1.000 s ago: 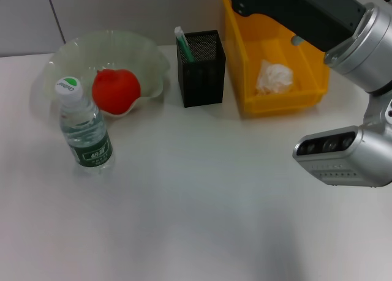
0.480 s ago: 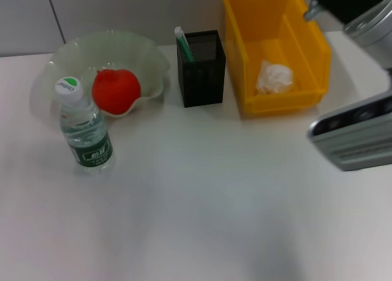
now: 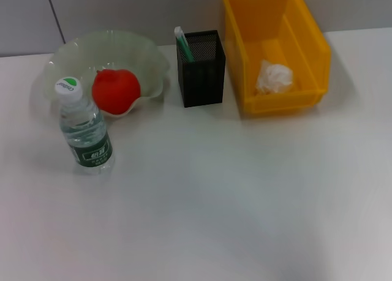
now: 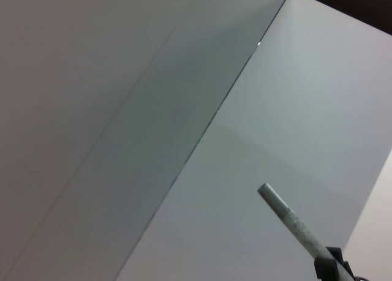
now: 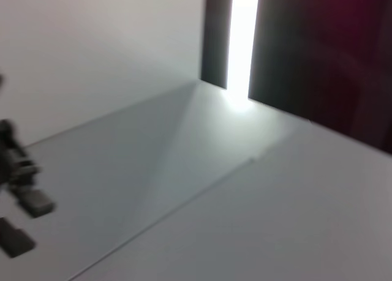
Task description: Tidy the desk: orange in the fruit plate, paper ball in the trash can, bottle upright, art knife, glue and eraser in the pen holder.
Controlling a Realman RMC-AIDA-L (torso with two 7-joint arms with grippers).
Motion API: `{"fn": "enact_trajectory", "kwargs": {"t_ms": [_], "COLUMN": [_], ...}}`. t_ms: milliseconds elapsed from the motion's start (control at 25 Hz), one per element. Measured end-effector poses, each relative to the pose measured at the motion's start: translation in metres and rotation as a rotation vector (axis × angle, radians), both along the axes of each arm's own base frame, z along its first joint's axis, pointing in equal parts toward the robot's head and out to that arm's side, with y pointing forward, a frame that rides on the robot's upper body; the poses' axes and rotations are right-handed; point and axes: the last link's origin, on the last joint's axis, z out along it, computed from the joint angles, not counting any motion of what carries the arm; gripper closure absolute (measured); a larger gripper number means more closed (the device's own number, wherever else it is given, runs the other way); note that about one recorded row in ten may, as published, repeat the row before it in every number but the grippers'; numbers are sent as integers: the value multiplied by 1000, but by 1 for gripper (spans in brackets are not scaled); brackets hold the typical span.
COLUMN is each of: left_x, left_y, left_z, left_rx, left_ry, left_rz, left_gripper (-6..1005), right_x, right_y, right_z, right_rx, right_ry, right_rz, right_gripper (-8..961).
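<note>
Neither gripper shows; bottle stands beside fruit plate.

Head down at desk — wrists elsewhere

The orange lay in the fruit plate. The bottle stood upright. The paper ball lay in the yellow trash can, beside the pen holder.

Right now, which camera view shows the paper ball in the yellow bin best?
The head view. There the paper ball lies in plain sight on the floor of the yellow bin, beside the pen holder. Both wrist views show pale walls, with no paper ball and no bin.
</note>
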Motion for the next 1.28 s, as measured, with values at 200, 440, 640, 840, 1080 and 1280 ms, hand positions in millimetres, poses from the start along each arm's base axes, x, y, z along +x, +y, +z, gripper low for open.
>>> {"fn": "enact_trajectory", "kwargs": {"t_ms": [200,440,640,840,1080,1280], "left_x": [-8,-14,-19,-23,-27,-28], "left_y": [0,-2,-3,-4,-6,-6], "left_z": [1,-1,-2,-2,-2,-2], "left_rx": [62,94,113,123,126,125], "left_ry": [18,26,35,43,53,59], "left_rz": [1,-1,2,6,12,17], "left_gripper": [599,599,600,600,600,600], "right_x": [9,6,3,1,7,16], "right_y": [1,3,1,0,0,1], "right_z": [22,29,31,36,44,58], "right_rx": [-154,-273,-432,-557,-673,-802], "right_ry": [158,219,260,292,353,403], "right_rz": [-122,-257,-327,-405,-499,-569], "right_gripper": [808,808,808,808,808,808]}}
